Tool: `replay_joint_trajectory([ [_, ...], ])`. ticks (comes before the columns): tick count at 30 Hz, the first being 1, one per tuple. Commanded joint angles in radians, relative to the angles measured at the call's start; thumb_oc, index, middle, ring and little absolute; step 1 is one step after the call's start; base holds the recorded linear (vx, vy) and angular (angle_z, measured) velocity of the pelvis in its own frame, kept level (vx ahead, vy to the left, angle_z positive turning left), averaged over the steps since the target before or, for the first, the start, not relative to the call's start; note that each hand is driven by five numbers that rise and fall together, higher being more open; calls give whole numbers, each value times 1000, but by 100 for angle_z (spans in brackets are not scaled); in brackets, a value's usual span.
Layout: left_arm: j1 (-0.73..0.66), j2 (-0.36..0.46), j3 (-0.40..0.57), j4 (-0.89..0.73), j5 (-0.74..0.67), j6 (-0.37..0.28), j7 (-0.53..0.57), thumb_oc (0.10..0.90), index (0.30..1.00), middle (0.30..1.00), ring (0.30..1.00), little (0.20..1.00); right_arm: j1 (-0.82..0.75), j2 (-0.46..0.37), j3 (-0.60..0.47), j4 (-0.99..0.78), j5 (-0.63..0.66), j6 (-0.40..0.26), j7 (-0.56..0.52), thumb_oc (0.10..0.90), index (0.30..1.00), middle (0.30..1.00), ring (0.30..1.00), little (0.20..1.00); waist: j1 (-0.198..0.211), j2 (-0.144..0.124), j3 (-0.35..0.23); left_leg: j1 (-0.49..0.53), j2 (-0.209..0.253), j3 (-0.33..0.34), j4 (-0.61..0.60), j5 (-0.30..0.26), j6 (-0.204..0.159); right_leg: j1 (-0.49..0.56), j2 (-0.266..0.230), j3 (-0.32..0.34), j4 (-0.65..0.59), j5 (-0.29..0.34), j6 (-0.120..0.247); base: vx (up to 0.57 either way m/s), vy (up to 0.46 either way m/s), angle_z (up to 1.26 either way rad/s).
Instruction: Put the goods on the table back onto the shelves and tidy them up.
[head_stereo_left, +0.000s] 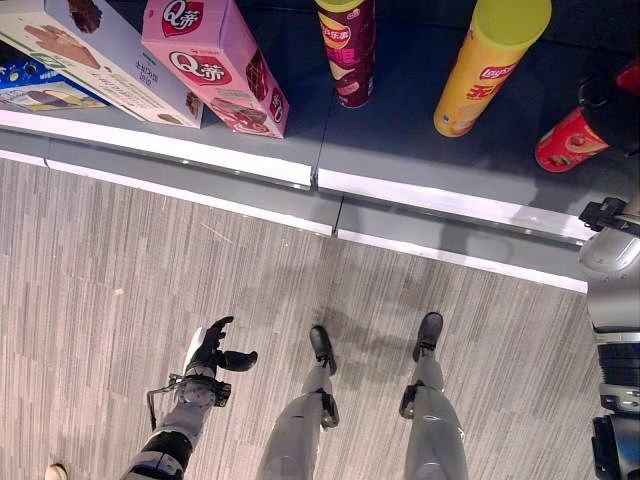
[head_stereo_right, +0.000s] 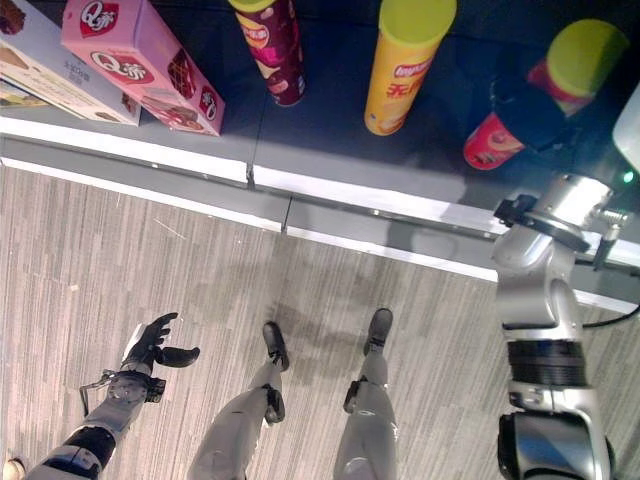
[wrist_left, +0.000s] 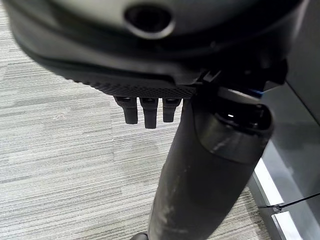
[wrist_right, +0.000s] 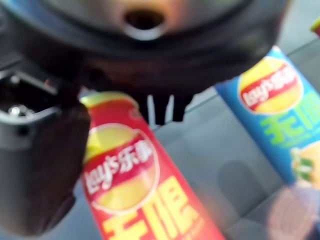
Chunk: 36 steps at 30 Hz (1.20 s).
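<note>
Right hand (wrist_right: 45, 165) curled around red cylindrical chip can with yellow lid (head_stereo_right: 520, 100), on dark grey shelf (head_stereo_left: 400, 140) beside yellow chip can (head_stereo_left: 490, 65). Left hand (head_stereo_left: 215, 350) hangs low over floor, fingers relaxed, holding nothing.

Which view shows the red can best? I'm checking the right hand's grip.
The right wrist view: the red can fills it, beside the right hand. In the right eye view the hand covers the can's middle; in the left eye view the can sits at the edge.
</note>
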Motion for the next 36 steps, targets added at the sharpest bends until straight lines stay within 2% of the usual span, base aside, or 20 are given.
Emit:
replay_joint_trajectory([
  [1,14,57,-4,58,5,3,56,800,900,900,900,900,-34,-14,-83,-124,-28,-50,-52,800,900,900,900,900,12,-49,-75,61,160,5,79,-143,-157,-32,-219,19,151,-54,173,0,0,0],
  [7,15,52,-6,59,8,7,58,800,900,900,900,900,1,7,-100,-156,-32,-55,-53,800,900,900,900,900,7,-54,-76,65,161,9,81,-146,-157,-29,-218,17,152,-56,173,0,0,0],
  [14,15,42,1,65,9,11,58,800,900,900,900,900,72,61,-120,-235,-32,-84,-48,800,900,900,900,900,-2,-70,-90,86,167,17,70,-145,-160,-12,-211,13,140,-53,173,-8,-1,0],
  [15,17,38,1,67,11,11,59,800,900,900,900,900,89,73,-123,-252,-31,-93,-46,800,900,900,900,900,-6,-79,-89,84,166,26,71,-128,-155,-14,-215,2,137,-35,173,0,0,0],
  [16,18,39,1,68,11,11,59,800,900,900,900,900,90,74,-123,-253,-31,-93,-45,800,900,900,900,900,-4,-76,-95,92,169,18,66,-142,-160,-6,-210,11,134,-51,173,0,0,0],
  [18,20,38,1,67,11,11,59,800,900,900,900,900,107,83,-123,-268,-29,-105,-41,800,900,900,900,900,-9,-84,-94,91,169,28,65,-125,-158,-8,-211,0,131,-34,173,0,0,0],
  [22,19,41,2,65,10,14,59,800,900,900,900,900,122,94,-115,-287,-7,-129,-27,800,900,900,900,900,-10,-93,-110,114,179,23,55,-138,-166,11,-199,7,121,-50,173,0,0,0],
  [23,17,41,3,61,9,14,60,800,900,900,900,900,125,96,-116,-292,8,-138,-25,800,900,900,900,900,-13,-101,-111,110,176,31,54,-121,-162,8,-202,-2,120,-33,173,-61,2,-4],
  [29,28,37,11,75,8,22,58,800,900,900,900,900,163,121,-146,-378,51,-196,-11,800,900,900,900,900,-26,-120,-135,140,187,40,44,-118,-168,41,-187,-6,103,-32,173,9,8,0],
  [32,44,31,24,96,12,31,49,800,900,900,900,900,250,164,-156,-456,155,-277,81,800,900,900,900,900,-52,-138,-159,171,191,53,32,-112,-173,75,-171,-8,78,-20,173,58,39,-2],
  [33,46,32,23,95,12,31,48,800,900,900,900,900,254,165,-158,-458,157,-277,84,800,900,900,900,900,-51,-139,-160,173,191,53,30,-111,-173,77,-171,-9,76,-19,173,63,43,-8],
  [34,53,33,39,108,14,34,38,800,900,900,900,900,316,188,-157,-496,287,-340,189,800,900,900,900,900,-71,-152,-172,190,193,64,23,-108,-176,89,-161,-3,64,-9,173,43,24,-9],
  [35,54,34,37,108,14,34,37,800,900,900,900,900,319,189,-160,-499,290,-340,193,800,900,900,900,900,-69,-153,-173,192,193,65,22,-107,-176,91,-161,-3,63,-8,173,57,35,-8],
  [36,58,38,44,114,17,35,29,800,900,900,900,900,354,205,-161,-517,376,-375,258,800,900,900,900,900,-77,-160,-176,199,193,71,18,-105,-178,97,-157,-1,57,-3,173,32,26,-8],
])
